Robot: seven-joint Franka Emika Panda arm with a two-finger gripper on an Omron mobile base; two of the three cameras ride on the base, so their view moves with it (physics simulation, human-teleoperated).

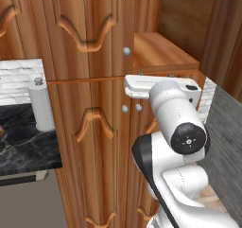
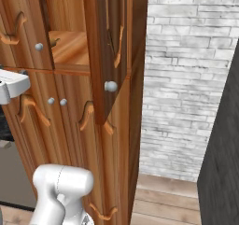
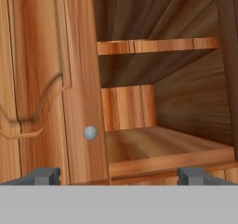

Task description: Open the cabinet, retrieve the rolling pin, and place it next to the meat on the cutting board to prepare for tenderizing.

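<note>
The cabinet [image 1: 90, 57] fills the left and centre of the left base view, its upper right door [image 2: 109, 51] swung open onto shelves [image 3: 162, 146]. The gripper [image 3: 118, 176], at the hand view's bottom, is spread wide and holds nothing. A paper-towel roll [image 1: 41, 106] stands at mid-left.

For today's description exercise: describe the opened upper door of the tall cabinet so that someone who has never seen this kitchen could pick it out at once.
Find the tall reddish-brown cabinet beside the white brick wall. At its upper right, one door stands swung outward, edge-on in the right base view, baring wooden shelves. Its neighbours, carved alike and with round silver knobs too, all sit shut and flush.
</note>
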